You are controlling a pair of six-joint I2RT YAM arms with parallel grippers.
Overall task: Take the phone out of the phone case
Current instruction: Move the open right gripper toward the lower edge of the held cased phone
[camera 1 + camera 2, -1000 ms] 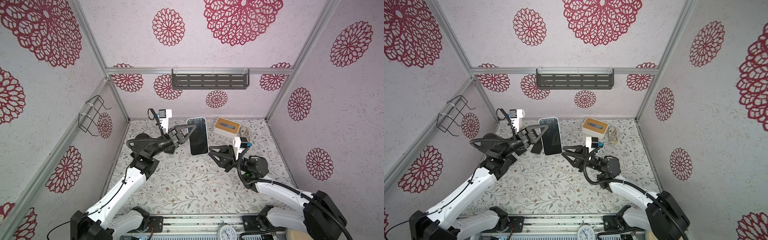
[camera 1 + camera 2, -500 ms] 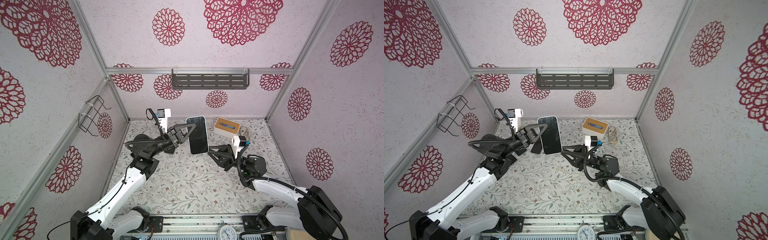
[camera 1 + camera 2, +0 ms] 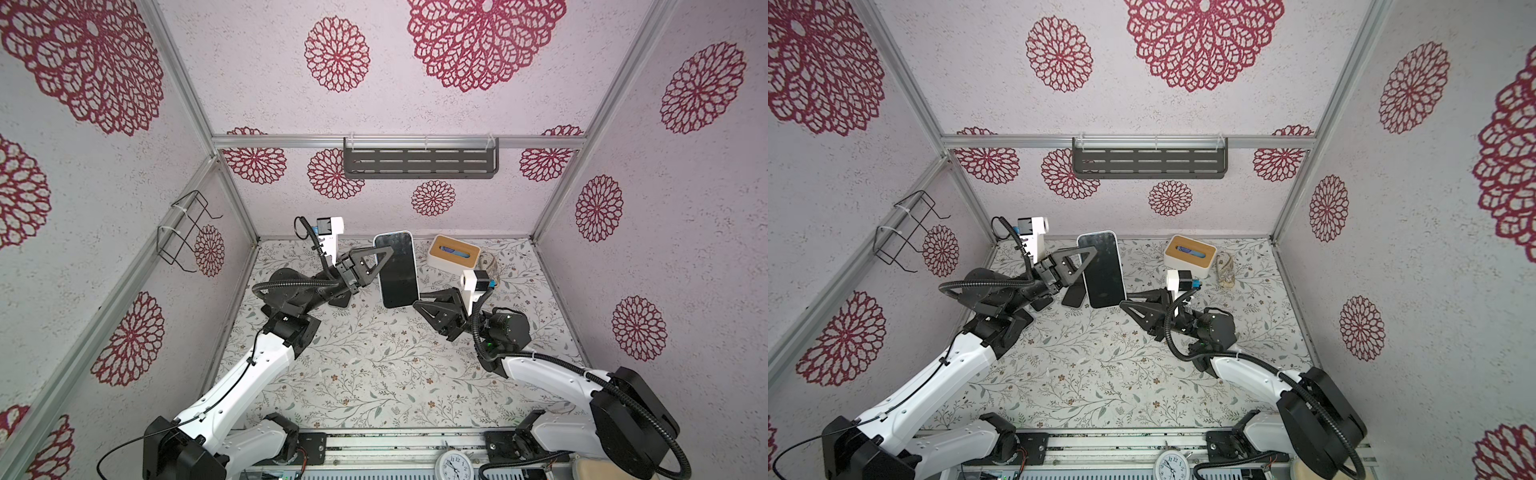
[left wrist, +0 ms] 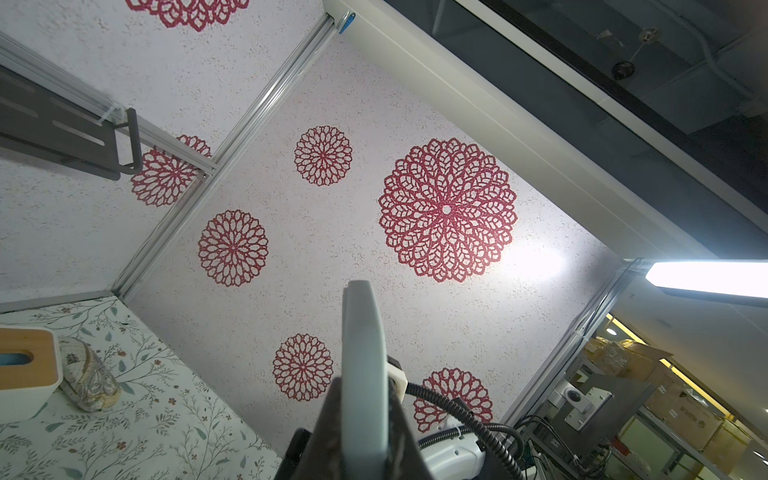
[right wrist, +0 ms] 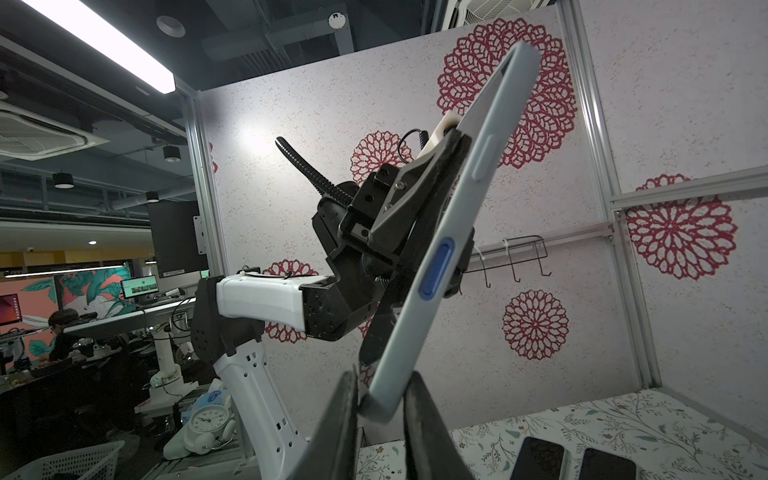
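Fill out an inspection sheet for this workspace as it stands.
Surface: floral table, no spills seen.
Job's things: phone, in its case, held off the table, screen facing the top views.
Clutter: two spare phones lying flat; tissue box and pouch at the rear; clock at the front edge.
Grippers: left gripper shut on the phone's long edge; right gripper astride its lower corner, grip unclear.
Cables: conduit on each arm, clear of the phone.
Surroundings: shelf on the rear wall; wire rack on the left wall.
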